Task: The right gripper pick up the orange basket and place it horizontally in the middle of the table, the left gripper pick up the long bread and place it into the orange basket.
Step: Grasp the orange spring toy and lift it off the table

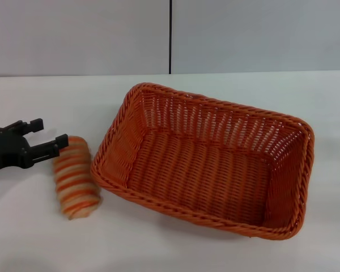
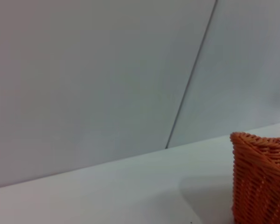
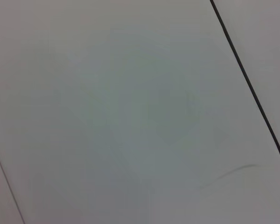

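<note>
Your left hand (image 1: pixel 48 137) hangs low over the bench (image 1: pixel 39 238), fingers spread and empty, the nearer fingertip (image 1: pixel 61 140) right at the top end of the bread (image 1: pixel 75 177), touching it or just short; the head view does not settle which. The bread lies on the bench just left of the basket (image 1: pixel 207 161), its long axis running away from you and leaning a little, so the hand sits off its far end, not astride its middle. You would likely need to bring the fingers toward you along the loaf and close across its short width. The basket rests roughly mid-bench, long side crosswise though skewed, its near-left corner almost meeting the bread; that rim is the edge to clear on the lift. Open bench lies in front and to the left, giving room to approach. The basket's inside shows empty. The left wrist view catches only one basket corner (image 2: pixel 261 177). Your right hand is out of sight in every view.
</note>
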